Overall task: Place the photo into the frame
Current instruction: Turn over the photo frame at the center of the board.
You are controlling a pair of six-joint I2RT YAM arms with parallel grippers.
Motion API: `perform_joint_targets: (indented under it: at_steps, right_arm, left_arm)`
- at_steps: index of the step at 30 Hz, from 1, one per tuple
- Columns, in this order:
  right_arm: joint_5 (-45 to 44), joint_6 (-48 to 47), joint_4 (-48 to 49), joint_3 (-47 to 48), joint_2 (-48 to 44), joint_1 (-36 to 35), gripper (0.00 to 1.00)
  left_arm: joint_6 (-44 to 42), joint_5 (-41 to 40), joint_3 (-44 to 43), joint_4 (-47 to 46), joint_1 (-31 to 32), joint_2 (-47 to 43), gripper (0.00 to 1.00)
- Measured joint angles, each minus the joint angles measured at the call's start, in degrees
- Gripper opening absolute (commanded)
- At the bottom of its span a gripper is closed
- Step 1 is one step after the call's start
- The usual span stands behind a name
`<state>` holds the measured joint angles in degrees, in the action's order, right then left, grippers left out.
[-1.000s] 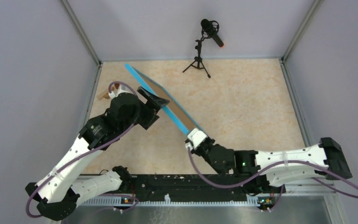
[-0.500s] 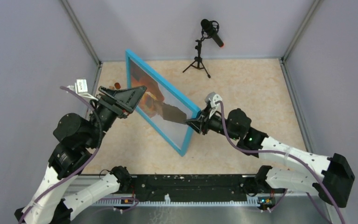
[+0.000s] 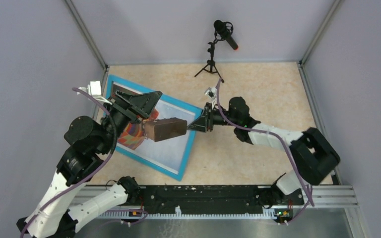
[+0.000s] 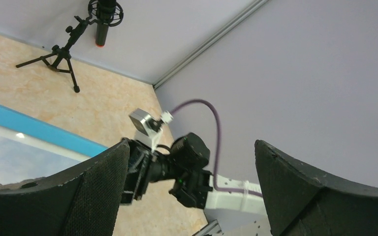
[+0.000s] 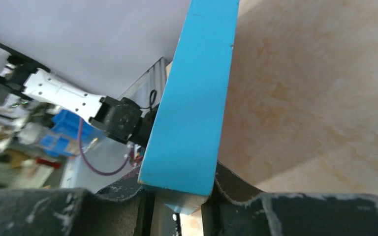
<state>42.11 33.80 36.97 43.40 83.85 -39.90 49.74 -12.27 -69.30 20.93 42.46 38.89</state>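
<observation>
L arm raised, left gripper jaws wide, aimed 2 o'clock | R arm reaching 9 o'clock, right gripper pinching the frame edge

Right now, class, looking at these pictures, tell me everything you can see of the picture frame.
The frame is a large, thin rectangle with a light-blue face. Its clear pane shows the photo, a colourful balloon on pale sky. It is held up at a tilt, face up and askew over the left part of the table. The right gripper is shut on its edge near the far right corner. The open left gripper hangs above its face.
</observation>
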Motion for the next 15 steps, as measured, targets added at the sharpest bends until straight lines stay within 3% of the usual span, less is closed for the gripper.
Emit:
perform_joint_targets:
  at_steps: [6, 15]
  right_arm:
    - [12.3, 7.5, 2.9, 12.4, 18.4, 3.0, 0.00]
    - [22.7, 8.5, -7.7, 30.4, 36.7, 3.4, 0.00]
  left_arm:
    - [-1.1, -0.2, 1.5, 0.1, 0.0, 0.0, 0.98]
    - [-3.2, -1.6, 2.9, 0.1, 0.0, -0.4, 0.98]
